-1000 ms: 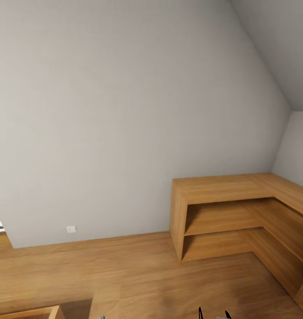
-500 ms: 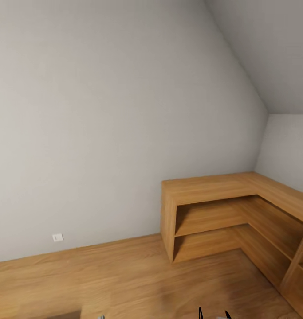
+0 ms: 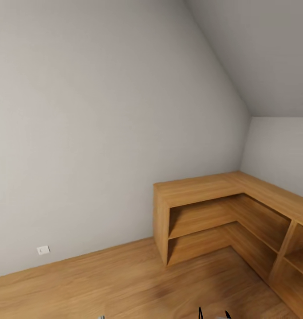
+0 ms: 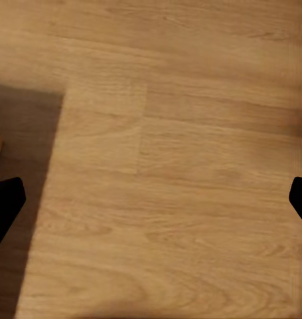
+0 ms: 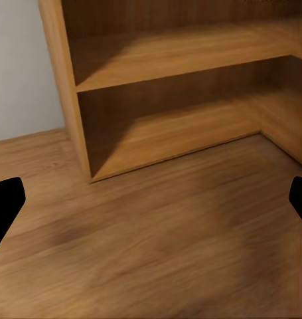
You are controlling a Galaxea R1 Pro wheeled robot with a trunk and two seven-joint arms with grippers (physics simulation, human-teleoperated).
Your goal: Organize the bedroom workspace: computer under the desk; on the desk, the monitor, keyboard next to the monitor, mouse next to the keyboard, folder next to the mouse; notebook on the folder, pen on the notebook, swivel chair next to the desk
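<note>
left gripper point(image 4: 151, 199) hanging released over bare wood floor point(image 4: 190, 133) | right gripper point(image 5: 151, 199) released, pointing at corner shelf unit point(image 5: 177, 80) ahead | risk: base clipping it, I'm guessing

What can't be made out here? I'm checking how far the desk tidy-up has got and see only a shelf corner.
- Wooden shelf unit: its far end is cut off by the head view's right edge.
- Wall socket: too small for any detail.
- Right gripper: just dark fingertips at the wrist view's edges, wide apart, empty.
- Left gripper: likewise, over bare floor.
</note>
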